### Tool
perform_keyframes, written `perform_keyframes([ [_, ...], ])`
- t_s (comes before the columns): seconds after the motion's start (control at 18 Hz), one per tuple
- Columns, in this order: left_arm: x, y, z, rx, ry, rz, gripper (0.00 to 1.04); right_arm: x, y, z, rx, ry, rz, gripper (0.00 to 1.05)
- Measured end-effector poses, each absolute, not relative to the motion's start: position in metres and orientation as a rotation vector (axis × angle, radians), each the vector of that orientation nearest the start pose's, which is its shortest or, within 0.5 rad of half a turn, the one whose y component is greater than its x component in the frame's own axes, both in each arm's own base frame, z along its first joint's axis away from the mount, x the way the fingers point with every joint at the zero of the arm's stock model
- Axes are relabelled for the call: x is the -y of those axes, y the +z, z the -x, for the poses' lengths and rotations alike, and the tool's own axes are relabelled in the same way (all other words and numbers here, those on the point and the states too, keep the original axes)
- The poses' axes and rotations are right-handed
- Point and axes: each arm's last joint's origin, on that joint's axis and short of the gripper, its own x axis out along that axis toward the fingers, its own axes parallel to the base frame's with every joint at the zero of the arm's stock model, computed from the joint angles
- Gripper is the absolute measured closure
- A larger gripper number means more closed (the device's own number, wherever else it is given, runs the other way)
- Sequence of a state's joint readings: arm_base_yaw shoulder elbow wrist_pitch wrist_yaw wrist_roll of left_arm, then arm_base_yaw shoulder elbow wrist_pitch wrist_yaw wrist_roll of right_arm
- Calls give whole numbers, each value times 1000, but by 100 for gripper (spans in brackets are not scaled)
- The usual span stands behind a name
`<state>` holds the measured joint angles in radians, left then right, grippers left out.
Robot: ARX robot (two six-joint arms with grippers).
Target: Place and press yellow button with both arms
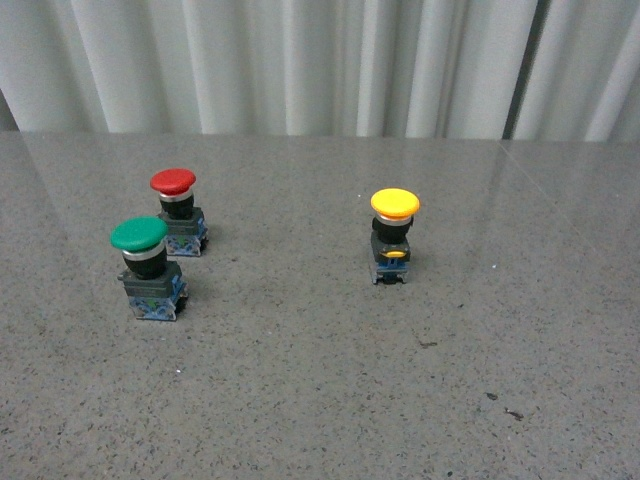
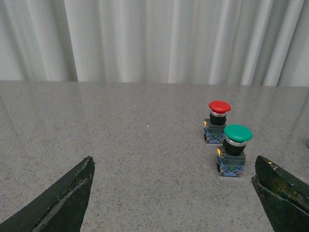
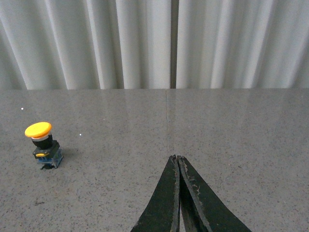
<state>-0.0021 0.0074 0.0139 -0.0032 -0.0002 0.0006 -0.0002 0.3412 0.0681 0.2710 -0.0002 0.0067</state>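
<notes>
The yellow button (image 1: 394, 234) stands upright on the grey table, right of centre in the front view, with its yellow tab facing me. It also shows in the right wrist view (image 3: 43, 144), far off to one side of my right gripper (image 3: 176, 158), which is shut and empty. My left gripper (image 2: 174, 166) is open wide and empty, its two dark fingers (image 2: 65, 198) low in the left wrist view. Neither arm shows in the front view.
A red-capped button (image 1: 178, 210) and a green-capped button (image 1: 148, 266) stand close together at the left; both show in the left wrist view, red (image 2: 217, 121) and green (image 2: 233, 150). A white curtain (image 1: 320, 60) hangs behind the grey speckled table (image 1: 320, 400).
</notes>
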Motion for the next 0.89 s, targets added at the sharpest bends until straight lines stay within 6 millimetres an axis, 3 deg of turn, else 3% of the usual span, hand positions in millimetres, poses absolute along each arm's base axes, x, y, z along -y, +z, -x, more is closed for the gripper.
perform_keyframes([
  [0.33, 0, 167, -97, 3, -2, -1, 7, 0, 169, -111, 2, 1, -6, 103],
  [0.89, 0, 167, -97, 3, -1, -1, 7, 0, 167, -97, 7, 0, -6, 103],
])
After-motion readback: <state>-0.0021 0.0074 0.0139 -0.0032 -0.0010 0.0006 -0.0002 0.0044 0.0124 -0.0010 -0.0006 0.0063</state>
